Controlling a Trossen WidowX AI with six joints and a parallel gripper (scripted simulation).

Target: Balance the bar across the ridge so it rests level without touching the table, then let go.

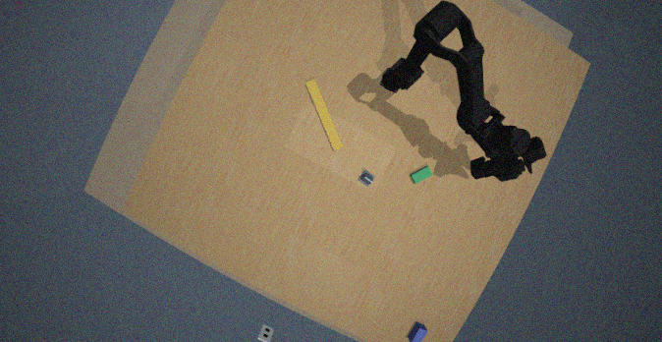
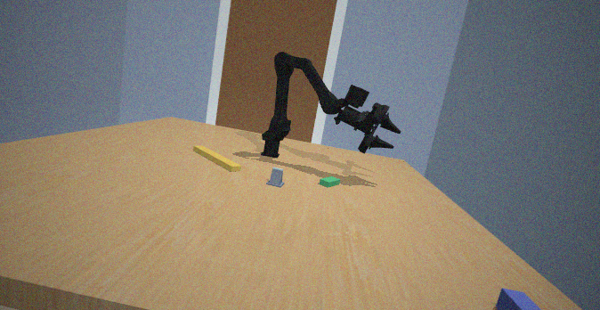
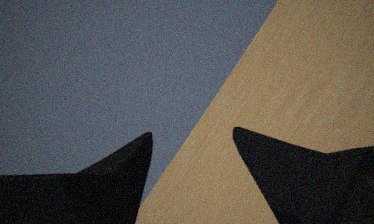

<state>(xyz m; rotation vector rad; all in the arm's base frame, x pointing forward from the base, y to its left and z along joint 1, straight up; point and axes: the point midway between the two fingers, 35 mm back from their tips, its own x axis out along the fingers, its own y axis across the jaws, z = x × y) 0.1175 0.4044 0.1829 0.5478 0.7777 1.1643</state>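
Observation:
The yellow bar lies flat on the table, apart from the ridge. The small grey ridge stands upright on its base near one end of the bar, with nothing on top. My gripper is open and empty. It is raised above the table on the far side of the green block from the ridge, well away from bar and ridge. The wrist view shows only the two fingertips, the table's edge and the blue-grey background; bar and ridge are out of that view.
A green block lies on the table between the ridge and my gripper's side. A blue block is at the table's far corner from the arm's base. The table's edge runs close to my gripper.

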